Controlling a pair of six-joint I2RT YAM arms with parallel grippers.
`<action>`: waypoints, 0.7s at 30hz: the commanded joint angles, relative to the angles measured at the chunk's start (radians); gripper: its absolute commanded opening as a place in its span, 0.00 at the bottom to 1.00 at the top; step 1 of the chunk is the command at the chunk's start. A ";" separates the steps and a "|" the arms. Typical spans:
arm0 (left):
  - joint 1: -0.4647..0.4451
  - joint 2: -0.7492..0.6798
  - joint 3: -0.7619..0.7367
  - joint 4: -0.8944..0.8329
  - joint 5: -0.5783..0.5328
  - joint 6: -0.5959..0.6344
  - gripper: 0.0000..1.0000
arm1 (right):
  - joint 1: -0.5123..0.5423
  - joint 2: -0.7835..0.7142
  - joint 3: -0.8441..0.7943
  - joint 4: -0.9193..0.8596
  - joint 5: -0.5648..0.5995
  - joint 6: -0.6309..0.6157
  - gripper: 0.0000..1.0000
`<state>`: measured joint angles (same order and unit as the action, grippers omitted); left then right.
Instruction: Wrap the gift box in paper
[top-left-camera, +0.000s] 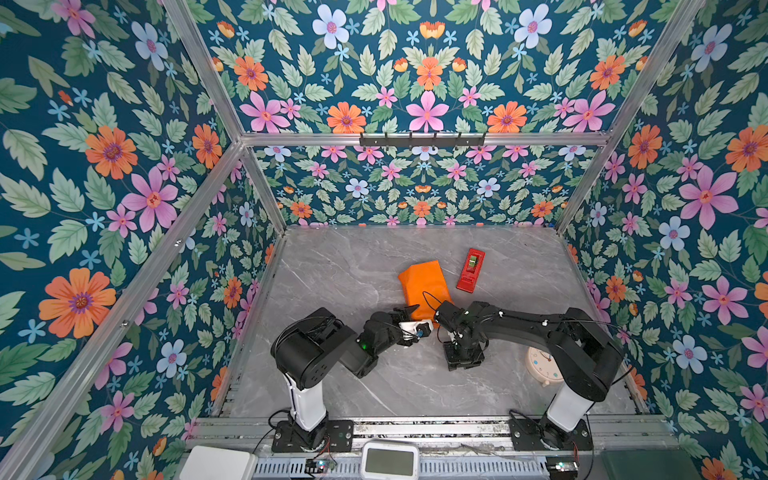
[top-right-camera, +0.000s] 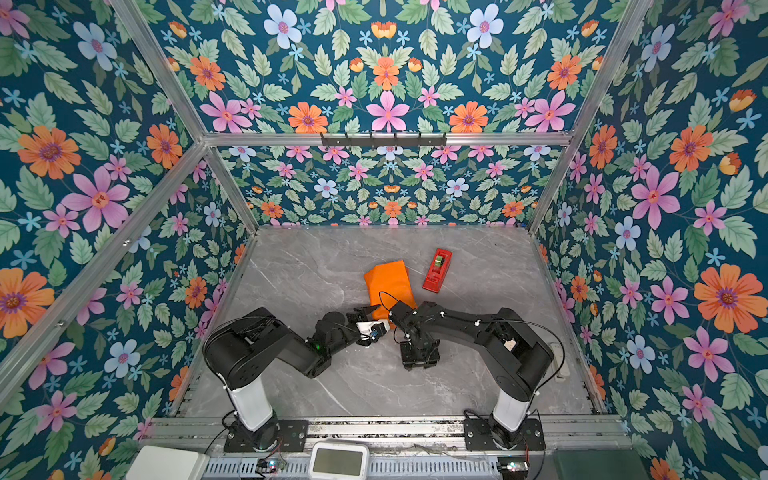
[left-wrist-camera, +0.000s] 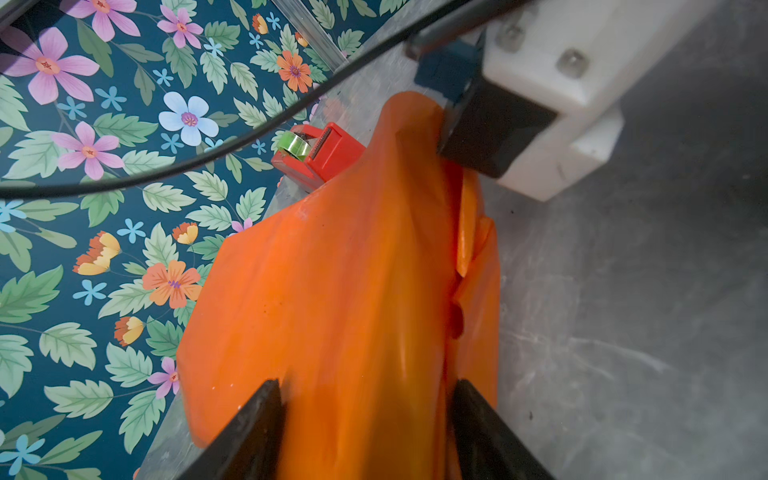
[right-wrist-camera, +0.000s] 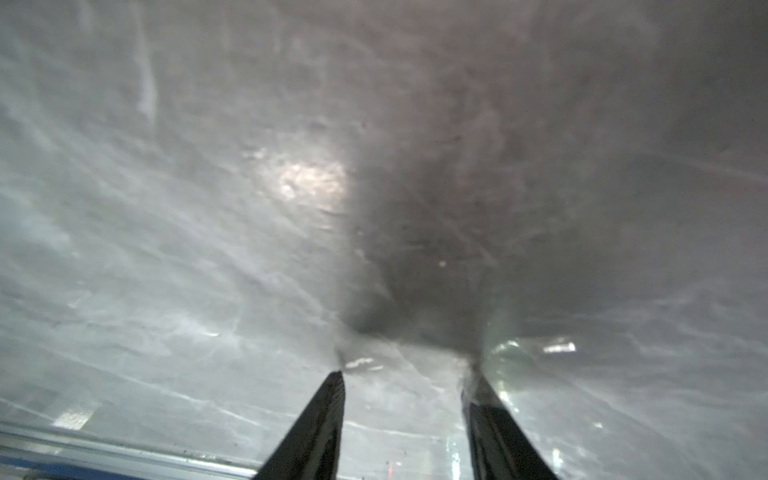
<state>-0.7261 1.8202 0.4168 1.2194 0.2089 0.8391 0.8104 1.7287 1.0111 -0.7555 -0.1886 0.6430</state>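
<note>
Overhead, in both top views, we are seeing the paper (top-left-camera: 422, 286) (top-right-camera: 388, 286) lying folded, orange face out, on the worktop (top-left-camera: 353, 270). A red tape dispenser (top-left-camera: 471, 270) is lying just beside it, and the left gripper (top-left-camera: 409, 311) is at its near end. In the left wrist view, the left gripper's (left-wrist-camera: 365, 386) jaws are standing spread astride the paper (left-wrist-camera: 353, 291); pinching or not, we cannot tell. In the right wrist view, the right gripper (right-wrist-camera: 409, 378) is hovering over worktop, jaws spread and empty.

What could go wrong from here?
The paper shows loose side flaps, no tape visible; they could spring open if the left gripper over it shifts. The right gripper, open over the table, sits close to the left one: collision risk. The tape dispenser beside the paper could get knocked.
</note>
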 joint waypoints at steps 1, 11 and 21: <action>0.001 0.005 0.000 -0.075 -0.008 -0.015 0.67 | 0.003 0.006 -0.032 0.124 -0.077 -0.005 0.49; 0.001 0.005 0.001 -0.078 -0.008 -0.015 0.67 | -0.005 0.007 -0.106 0.385 -0.188 0.032 0.51; 0.001 0.005 0.004 -0.080 -0.009 -0.014 0.67 | -0.101 -0.174 -0.306 0.655 -0.294 0.110 0.50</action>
<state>-0.7265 1.8202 0.4194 1.2167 0.2077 0.8391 0.7280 1.5848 0.7372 -0.1673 -0.4885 0.7250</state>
